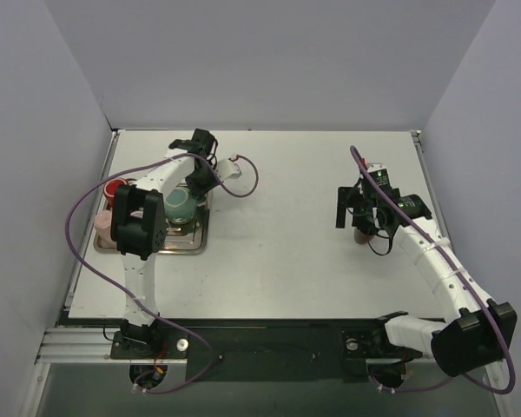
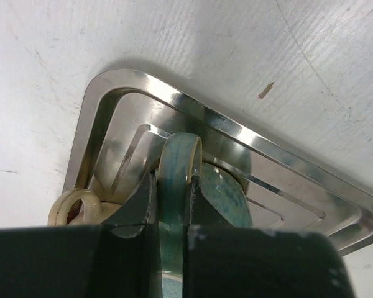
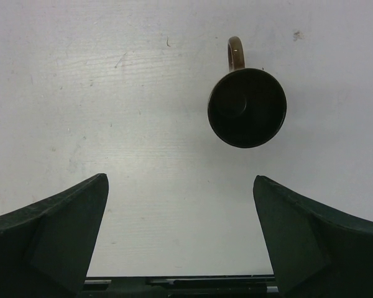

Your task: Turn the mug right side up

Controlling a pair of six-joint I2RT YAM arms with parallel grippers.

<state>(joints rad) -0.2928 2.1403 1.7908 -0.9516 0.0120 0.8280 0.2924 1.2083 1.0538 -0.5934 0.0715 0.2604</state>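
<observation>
In the rectangular steel tray [image 2: 174,93], glazed teal ceramic mug [image 2: 227,192]: at the left of the white surface [image 1: 286,243]; I cannot tell which way up it is.
My left claw [image 2: 173,186]: clamped tight on that mug's handle.
My right claw [image 3: 180,180]: spread wide, holding nothing.
Dark brown mug [image 3: 247,107]: mouth-up on the surface, just beyond my right claw.
Cream ring handle [image 2: 71,208]: beside the teal mug, in the tray.
</observation>
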